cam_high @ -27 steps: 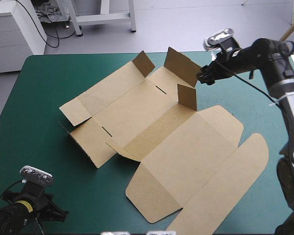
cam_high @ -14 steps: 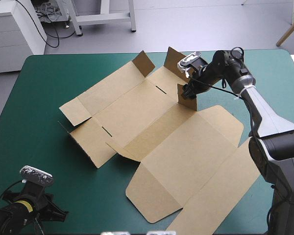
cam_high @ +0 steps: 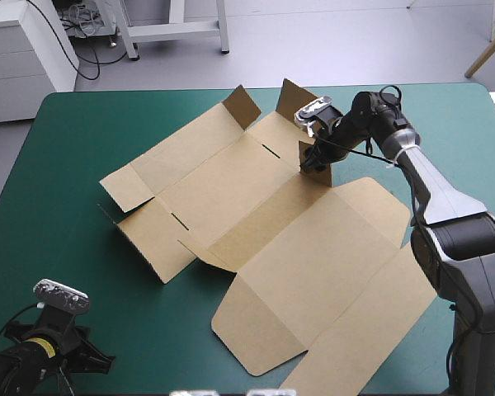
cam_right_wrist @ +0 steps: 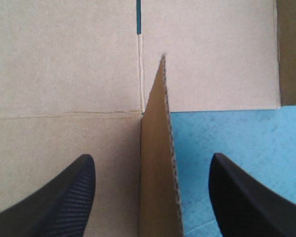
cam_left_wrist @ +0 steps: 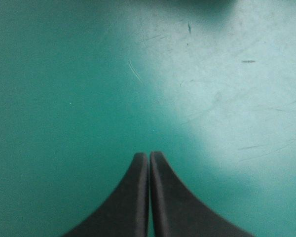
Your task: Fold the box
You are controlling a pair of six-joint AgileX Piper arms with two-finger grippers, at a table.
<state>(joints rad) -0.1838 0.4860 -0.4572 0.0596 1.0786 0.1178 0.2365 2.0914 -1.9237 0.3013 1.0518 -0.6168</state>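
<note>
The box [cam_high: 264, 239] lies opened out across the middle of the table [cam_high: 66, 148]. It is a cut sheet of brown board, mostly flat on the teal-green cover [cam_high: 445, 124]. Its big rounded lid panel [cam_high: 330, 247] reaches toward the table's front right corner. The narrower end of the sheet points toward the left edge. Two tall flaps [cam_high: 301, 107] stand up along the side nearest the table's far edge.

The right gripper [cam_high: 315, 157] is down over a smaller upright flap [cam_right_wrist: 157, 148] near the middle of the sheet's right-hand side. Its black fingers [cam_right_wrist: 64, 197] stand wide apart. One is over the flat board on one side of that flap, the other over the cover on the other side. The flap's raw edge runs up between them, and neither finger touches it. Ahead of the gripper, a thin slot [cam_right_wrist: 138, 17] is cut into the board along a crease.

The left gripper [cam_left_wrist: 149, 155] sits far from the box, by the table's front left corner. Its two fingers are pressed together into a point, with nothing between them and only bare cover beneath.
</note>
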